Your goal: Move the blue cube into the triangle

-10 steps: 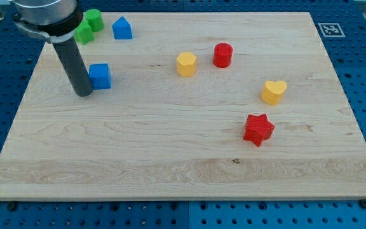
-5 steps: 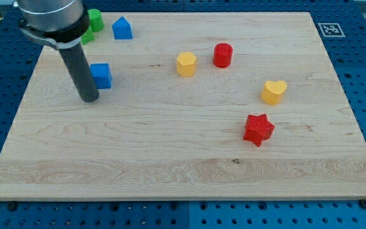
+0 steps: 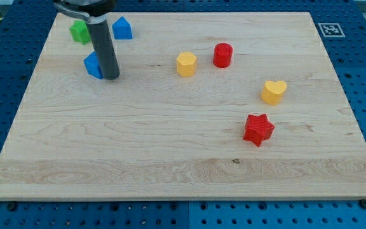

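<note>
Now my tip (image 3: 110, 77) is resting on the pale wooden board (image 3: 170, 146), touching the right side of the blue plastic cube (image 3: 93, 65) and partly hiding it; there is no claw, only the dark rod. The cube is sitting near the view's upper left, below the blue house-shaped block (image 3: 122, 28) and green block (image 3: 79, 31).

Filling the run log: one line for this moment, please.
my tip: right of blue cube, touching | blue triangle block: above | cube partly hidden
</note>
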